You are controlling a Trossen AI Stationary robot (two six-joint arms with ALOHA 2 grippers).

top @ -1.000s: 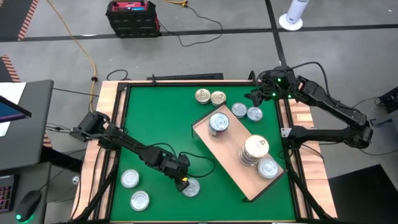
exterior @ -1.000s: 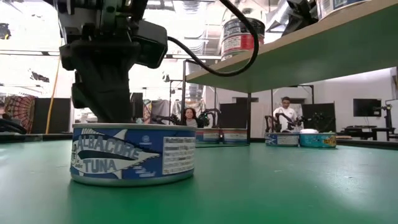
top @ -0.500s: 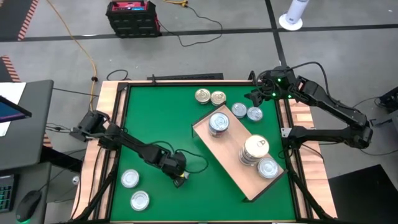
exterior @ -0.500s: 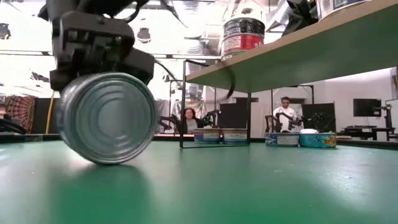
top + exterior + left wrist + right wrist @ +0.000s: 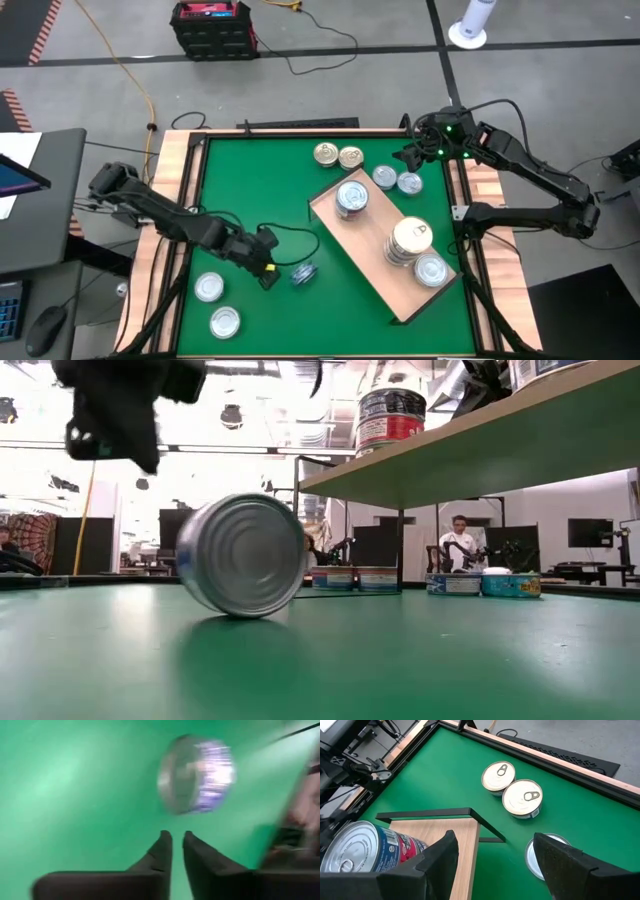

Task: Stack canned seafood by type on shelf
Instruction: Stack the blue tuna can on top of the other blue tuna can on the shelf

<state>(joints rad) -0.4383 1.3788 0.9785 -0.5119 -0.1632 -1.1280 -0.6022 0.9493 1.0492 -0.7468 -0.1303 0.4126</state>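
The left gripper point(image 5: 268, 272), its fingers point(image 5: 161, 851) nearly together and holding nothing, is hovering just at nine o'clock of a loose tin point(image 5: 303, 274) that is lying on its edge on the green mat point(image 5: 250, 190), label blurred beyond reading. A second ago that tin was sitting flat under the gripper showing "ALBACORE TUNA"; since then it has tipped, and the gripper has pulled back. The right gripper point(image 5: 495, 851) is waiting spread wide at the shelf point(image 5: 375, 270) end toward twelve o'clock, above the green mat by two silver-topped tins.
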